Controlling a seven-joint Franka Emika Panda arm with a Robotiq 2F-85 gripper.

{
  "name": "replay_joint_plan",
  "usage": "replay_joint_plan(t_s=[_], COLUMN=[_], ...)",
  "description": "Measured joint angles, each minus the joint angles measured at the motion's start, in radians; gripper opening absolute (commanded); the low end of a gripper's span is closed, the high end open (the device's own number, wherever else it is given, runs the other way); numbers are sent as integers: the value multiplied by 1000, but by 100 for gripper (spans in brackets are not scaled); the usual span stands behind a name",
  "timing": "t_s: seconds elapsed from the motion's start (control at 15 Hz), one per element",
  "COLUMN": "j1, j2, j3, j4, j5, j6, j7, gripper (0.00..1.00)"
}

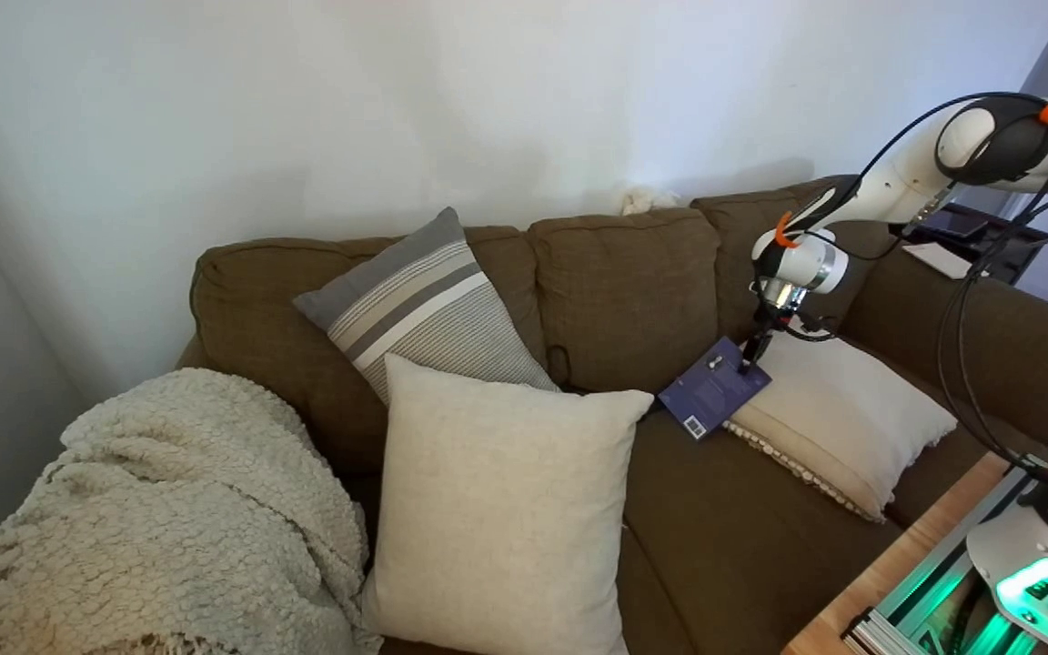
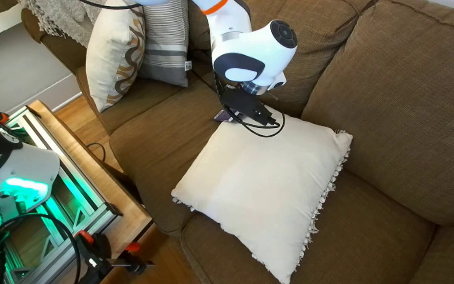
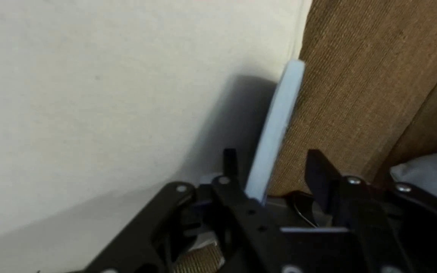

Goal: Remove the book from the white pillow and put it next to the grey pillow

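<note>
The dark purple book [image 1: 706, 393] stands tilted against the near edge of the white pillow [image 1: 838, 400], on the brown sofa. In an exterior view only a small corner of the book [image 2: 223, 115] shows behind the gripper body. In the wrist view the book's pale page edge [image 3: 275, 129] stands between my gripper's fingers [image 3: 274, 159], nearer the left finger, with a gap to the right one. My gripper [image 1: 750, 360] is open around the book at the pillow's edge. The grey pillow [image 1: 438, 296] leans on the sofa back, partly behind a cream cushion.
The larger cream cushion [image 1: 506, 509] stands in front of the grey pillow. A cream knitted blanket [image 1: 169, 509] covers the sofa's far end. The sofa seat [image 1: 742, 509] lies between the cushions. The wooden table [image 2: 97, 181] with the robot base borders the sofa. Cables hang from the arm.
</note>
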Motion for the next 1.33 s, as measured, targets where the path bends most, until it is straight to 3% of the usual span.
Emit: replay_joint_plan(t_s=[0.13,0.27,0.67,1.0,1.27,1.33], j1=[0,3,46,124,228,259], j2=[12,11,-50,-277,-473,-515], j3=[12,16,-10,-59,-51,-44], j4=[12,12,-70,-311,-458,-477], j5=[0,0,-53,-232,-333,-348], j6=[3,8,25,26,-38,-66], j7=[-8,-9,-2,-25,-30,-35], gripper=[4,0,4,3,3,10])
